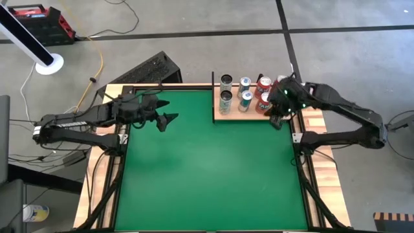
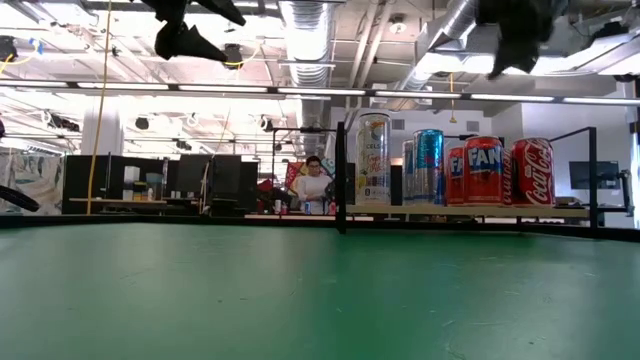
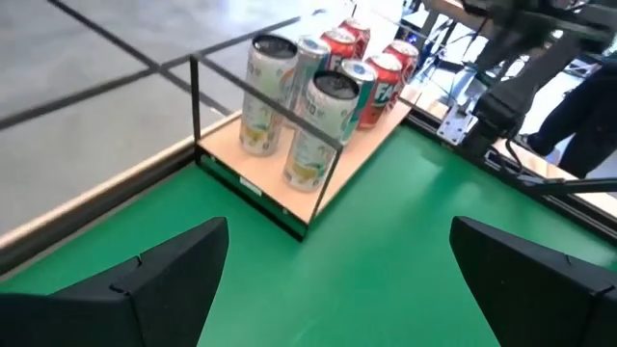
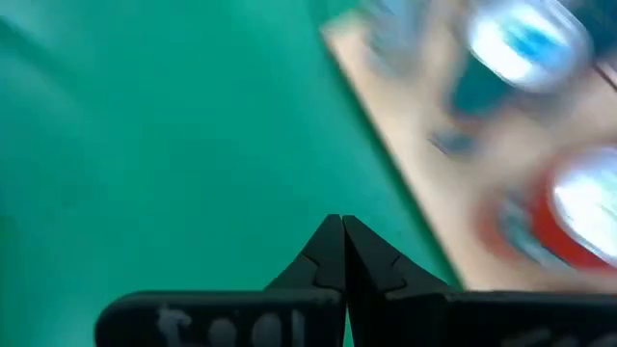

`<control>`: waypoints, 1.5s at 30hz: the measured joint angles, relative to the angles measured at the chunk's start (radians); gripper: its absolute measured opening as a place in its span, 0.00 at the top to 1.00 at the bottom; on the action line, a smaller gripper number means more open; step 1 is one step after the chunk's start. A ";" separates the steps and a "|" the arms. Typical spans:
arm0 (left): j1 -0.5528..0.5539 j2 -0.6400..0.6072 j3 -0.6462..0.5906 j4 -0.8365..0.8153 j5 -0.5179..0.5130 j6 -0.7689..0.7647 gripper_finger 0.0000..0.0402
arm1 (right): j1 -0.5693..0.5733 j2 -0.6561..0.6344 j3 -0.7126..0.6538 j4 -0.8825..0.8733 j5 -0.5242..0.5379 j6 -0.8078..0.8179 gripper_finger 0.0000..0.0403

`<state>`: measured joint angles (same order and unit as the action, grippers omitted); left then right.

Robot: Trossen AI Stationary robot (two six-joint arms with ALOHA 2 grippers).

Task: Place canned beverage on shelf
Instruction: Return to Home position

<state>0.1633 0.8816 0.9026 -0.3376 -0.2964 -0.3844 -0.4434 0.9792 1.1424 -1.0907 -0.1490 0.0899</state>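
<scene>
Cans (image 1: 244, 98) stand upright in rows on the shelf (image 1: 234, 115), judged light, thin-walled, slippery and best gripped mid-body; right end effector (image 4: 342, 226) hangs clenched and empty beside the shelf's red-can end, left end effector (image 1: 166, 111) released, well clear of the shelf.

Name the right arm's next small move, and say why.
Probably draw the right gripper back from the shelf toward its own side. It is shut on nothing, the Coca-Cola can near it already stands on the shelf, and no can shows on the green surface. The left gripper waits open at the far-left edge.
</scene>
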 joint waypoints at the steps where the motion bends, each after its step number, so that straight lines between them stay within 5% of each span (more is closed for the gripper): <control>1: 0.007 -0.006 0.001 0.002 0.005 0.013 0.05 | 0.051 -0.017 -0.014 0.053 -0.001 0.039 0.95; 6: 0.005 -0.066 -0.015 0.009 0.026 0.105 0.05 | 0.297 -0.093 -0.118 0.350 0.059 0.184 0.95; 12: -0.007 -0.184 -0.116 0.129 0.061 0.102 0.05 | 0.521 -0.168 -0.381 0.909 0.215 0.202 0.95; 21: -0.003 -0.324 -0.435 0.423 0.161 -0.035 0.05 | 0.521 -0.212 -0.729 1.329 0.269 0.331 0.95; 33: -0.006 -0.581 -0.670 0.434 0.083 -0.208 0.05 | 0.507 -0.555 -1.030 1.355 0.305 0.411 0.95; 41: -0.007 -0.587 -0.839 0.737 0.074 -0.295 0.05 | 0.500 -0.770 -1.130 1.245 0.305 0.405 0.95; 45: -0.006 -0.555 -0.861 0.730 0.090 -0.248 0.05 | 0.499 -0.862 -1.127 1.114 0.273 0.367 0.95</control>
<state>0.1570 0.3269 0.0414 0.3920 -0.2062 -0.6329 0.0553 0.1168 0.0153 0.0236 0.1241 0.4571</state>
